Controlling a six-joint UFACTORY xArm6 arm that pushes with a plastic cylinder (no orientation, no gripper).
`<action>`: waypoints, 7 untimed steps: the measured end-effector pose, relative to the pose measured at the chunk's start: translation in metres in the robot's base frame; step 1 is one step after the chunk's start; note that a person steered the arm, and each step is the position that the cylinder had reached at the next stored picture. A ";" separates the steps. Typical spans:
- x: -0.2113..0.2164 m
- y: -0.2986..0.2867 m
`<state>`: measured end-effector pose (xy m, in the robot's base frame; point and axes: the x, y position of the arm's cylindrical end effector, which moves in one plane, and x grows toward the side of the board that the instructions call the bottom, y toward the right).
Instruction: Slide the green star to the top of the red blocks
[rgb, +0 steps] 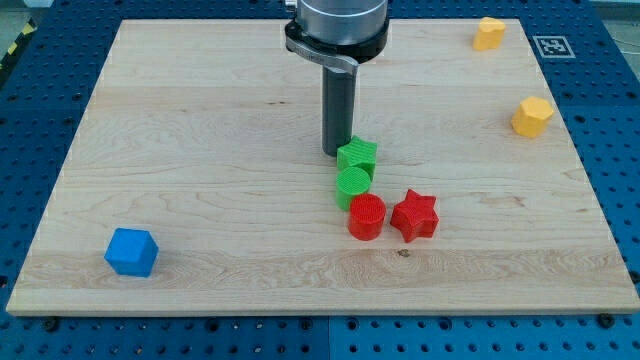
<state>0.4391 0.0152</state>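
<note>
A green star (357, 155) sits near the board's middle. A green round block (353, 186) touches it just below. Under that, a red round block (367, 216) and a red star (415, 215) lie side by side. My tip (334, 152) rests on the board at the green star's upper left edge, touching or nearly touching it. The green star is above the red blocks, with the green round block between them.
A blue cube (132, 251) lies at the view's lower left. Two yellow blocks stand at the right: one (489, 33) near the top edge, one (532, 116) below it. The wooden board (200, 150) ends in a blue pegboard surround.
</note>
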 end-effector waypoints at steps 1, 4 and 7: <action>0.001 0.006; 0.004 0.046; -0.006 0.064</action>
<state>0.4334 0.0792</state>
